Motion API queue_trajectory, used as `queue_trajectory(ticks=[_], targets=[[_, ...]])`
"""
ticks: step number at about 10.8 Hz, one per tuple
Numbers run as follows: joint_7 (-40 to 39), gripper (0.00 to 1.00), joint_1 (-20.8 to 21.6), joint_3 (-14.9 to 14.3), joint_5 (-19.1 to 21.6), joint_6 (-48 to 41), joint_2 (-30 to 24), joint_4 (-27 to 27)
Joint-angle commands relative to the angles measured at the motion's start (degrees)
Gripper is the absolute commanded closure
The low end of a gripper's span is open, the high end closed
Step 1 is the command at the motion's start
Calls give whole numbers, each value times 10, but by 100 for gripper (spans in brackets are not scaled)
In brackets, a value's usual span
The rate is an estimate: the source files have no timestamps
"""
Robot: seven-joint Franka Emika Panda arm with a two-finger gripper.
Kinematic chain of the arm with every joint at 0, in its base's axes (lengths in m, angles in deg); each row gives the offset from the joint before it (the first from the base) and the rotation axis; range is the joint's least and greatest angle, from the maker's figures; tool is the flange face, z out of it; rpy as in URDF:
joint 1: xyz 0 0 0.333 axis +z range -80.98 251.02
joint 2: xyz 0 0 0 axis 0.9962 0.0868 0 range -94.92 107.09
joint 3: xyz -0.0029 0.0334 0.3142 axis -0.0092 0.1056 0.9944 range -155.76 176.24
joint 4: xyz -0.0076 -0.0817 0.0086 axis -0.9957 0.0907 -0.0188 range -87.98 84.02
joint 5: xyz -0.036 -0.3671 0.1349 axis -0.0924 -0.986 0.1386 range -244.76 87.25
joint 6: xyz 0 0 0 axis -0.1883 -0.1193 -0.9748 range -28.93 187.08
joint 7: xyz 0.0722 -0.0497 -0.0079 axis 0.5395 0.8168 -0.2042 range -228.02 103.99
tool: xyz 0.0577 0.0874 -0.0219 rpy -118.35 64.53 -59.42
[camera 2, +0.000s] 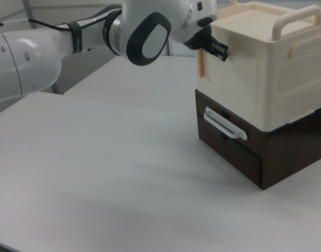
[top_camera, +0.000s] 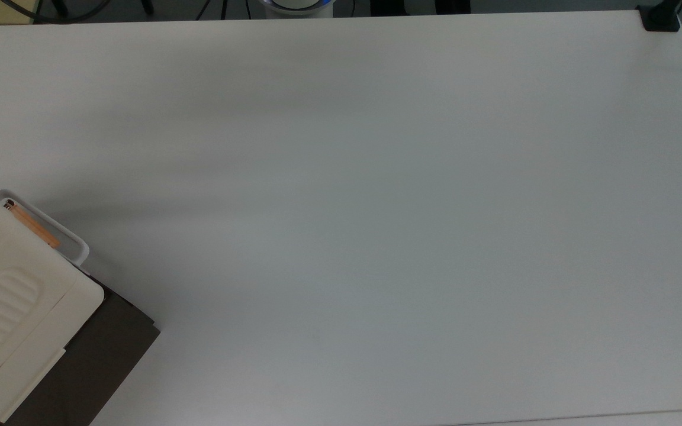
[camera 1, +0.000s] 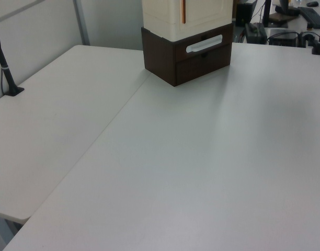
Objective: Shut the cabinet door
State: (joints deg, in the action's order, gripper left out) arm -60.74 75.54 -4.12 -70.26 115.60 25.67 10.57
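Observation:
The cabinet door (camera 2: 231, 79) is a pale cream panel that lies flush with the front of the cream cabinet (camera 2: 265, 68), above a dark brown base. A thin orange handle (camera 2: 201, 64) runs down the door's edge on the right view's left. My gripper (camera 2: 217, 49) is at the door's upper corner, right beside the top of that handle and against the panel. In the left view the door (camera 1: 207, 10) faces the table, with the orange handle (camera 1: 183, 10) upright. From the top view the orange handle (top_camera: 33, 226) lies close against the cabinet (top_camera: 15, 296).
A white drawer handle (camera 2: 224, 125) sticks out of the brown base (camera 2: 239, 152) under the door. My white arm (camera 2: 71, 37) reaches in from the right view's left. A black post (camera 1: 6, 68) stands at the left view's left. The white table (top_camera: 376, 207) spreads wide in front.

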Motion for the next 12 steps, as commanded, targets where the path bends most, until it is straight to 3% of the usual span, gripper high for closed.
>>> queue_trajectory(ticks=[1,4,7,9,12], targets=[[-3,100,-3,0,19,25,-4,-9],[-43,100,3,5,14,-3,-19,-34],[-51,100,22,34,-16,-143,-48,-38],[-48,100,61,56,-48,-261,-67,-43],[-43,100,135,67,-102,-401,-102,-56]])
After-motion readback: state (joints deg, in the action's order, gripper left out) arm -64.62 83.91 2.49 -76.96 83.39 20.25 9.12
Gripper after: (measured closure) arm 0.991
